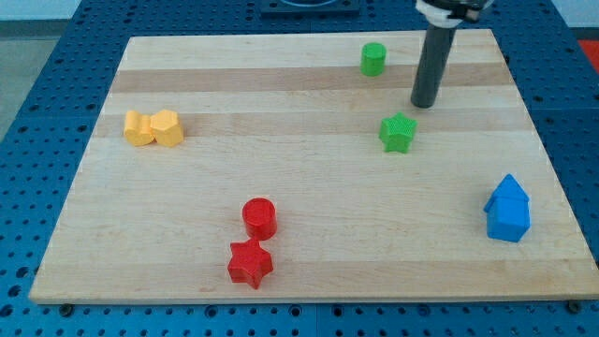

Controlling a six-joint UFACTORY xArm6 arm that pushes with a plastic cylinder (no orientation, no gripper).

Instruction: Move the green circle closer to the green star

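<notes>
The green circle [373, 58] stands near the view's top edge of the wooden board [281, 187], right of centre. The green star [398, 132] lies below it and slightly to the right, a clear gap between them. My tip [424, 103] rests on the board to the right of both, just above and right of the green star, and below and right of the green circle. It touches neither block.
Two yellow blocks [153, 127] sit side by side at the view's left. A red circle [259, 217] and a red star [250, 263] lie near the bottom centre. Two blue blocks [508, 209] stand together at the right edge.
</notes>
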